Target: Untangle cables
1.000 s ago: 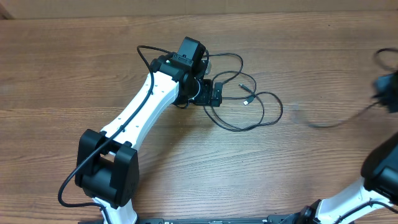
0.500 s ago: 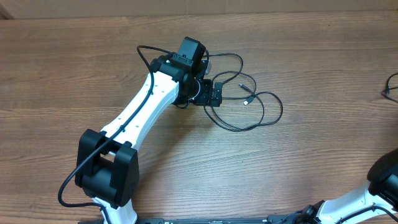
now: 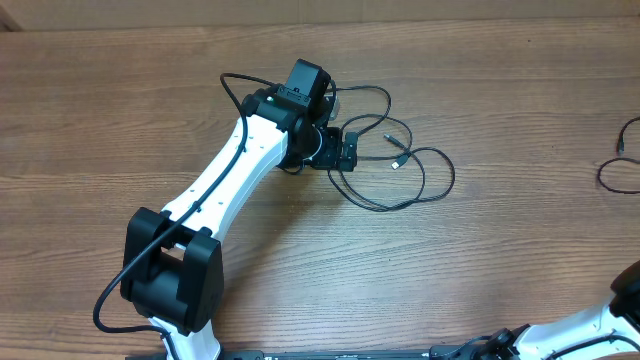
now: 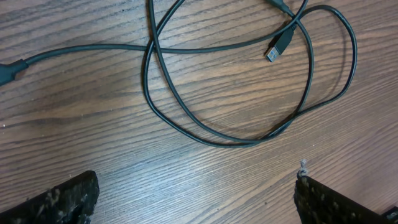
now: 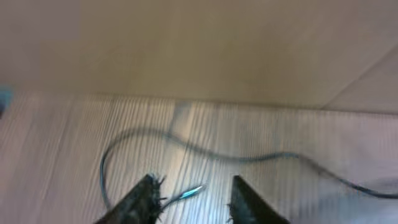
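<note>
A tangle of thin black cables (image 3: 400,170) lies in loops at the table's middle. In the left wrist view the loops (image 4: 249,134) cross each other, with a metal USB plug (image 4: 278,48) at the top right. My left gripper (image 3: 347,152) sits at the tangle's left edge. Its jaws (image 4: 196,199) are open wide over bare wood, short of the loops. Another thin cable (image 3: 612,175) lies alone at the table's right edge. In the blurred right wrist view this cable (image 5: 205,152) curves across the wood and its plug end (image 5: 191,193) lies between my open right gripper (image 5: 196,202) fingers.
The left arm (image 3: 230,180) stretches from the front left to the middle of the wooden table (image 3: 500,280). The right arm's base (image 3: 600,325) shows at the front right corner. A pale wall (image 5: 199,43) rises behind the table in the right wrist view.
My right gripper has left the overhead view at the right edge. The cable it was dragging rightward now lies loose in a loop there. The left arm has not moved.
</note>
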Available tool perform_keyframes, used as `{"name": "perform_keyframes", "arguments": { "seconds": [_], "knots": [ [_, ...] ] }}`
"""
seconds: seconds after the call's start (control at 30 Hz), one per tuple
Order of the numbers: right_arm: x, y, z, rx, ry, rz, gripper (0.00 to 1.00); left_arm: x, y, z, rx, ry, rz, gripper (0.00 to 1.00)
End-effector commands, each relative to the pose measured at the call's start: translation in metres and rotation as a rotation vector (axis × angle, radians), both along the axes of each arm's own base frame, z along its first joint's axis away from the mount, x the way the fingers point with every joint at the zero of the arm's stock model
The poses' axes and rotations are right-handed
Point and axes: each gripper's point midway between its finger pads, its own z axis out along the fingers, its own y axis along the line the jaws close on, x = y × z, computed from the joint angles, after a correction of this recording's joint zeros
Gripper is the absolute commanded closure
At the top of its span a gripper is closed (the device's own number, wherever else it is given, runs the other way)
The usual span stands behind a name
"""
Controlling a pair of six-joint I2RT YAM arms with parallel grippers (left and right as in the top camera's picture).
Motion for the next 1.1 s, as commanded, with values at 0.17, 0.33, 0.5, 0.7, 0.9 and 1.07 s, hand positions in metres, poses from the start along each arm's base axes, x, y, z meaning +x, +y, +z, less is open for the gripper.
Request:
{"name": "perform_keyframes", "arguments": {
  "seconds": [0.17, 0.33, 0.5, 0.7, 0.9, 1.07],
  "knots": [
    [0.07, 0.053, -0.009, 0.131, -0.129, 0.249, 0.56, 0.003, -0.002, 0.0, 0.005, -0.012, -0.017, 0.01],
    [0.096, 0.091, -0.014, 0.149, -0.086, 0.355, 0.53, 0.003, -0.002, 0.0, 0.005, -0.012, -0.017, 0.0],
    [0.107, 0.139, -0.029, 0.229, -0.006, 0.429, 0.12, 0.003, -0.002, 0.0, 0.005, -0.012, -0.017, 0.0],
    [0.088, 0.159, -0.048, 0.246, 0.167, 0.402, 0.03, 0.002, -0.002, 0.0, 0.006, -0.011, -0.017, 0.01],
    [0.064, 0.176, -0.082, 0.332, 0.263, 0.399, 0.0, 0.002, -0.002, 0.0, 0.006, -0.011, -0.017, 0.0],
    [0.056, 0.18, -0.107, 0.33, 0.324, 0.463, 0.0, 0.003, -0.002, 0.0, 0.005, -0.012, -0.017, 0.0]
  ]
}}
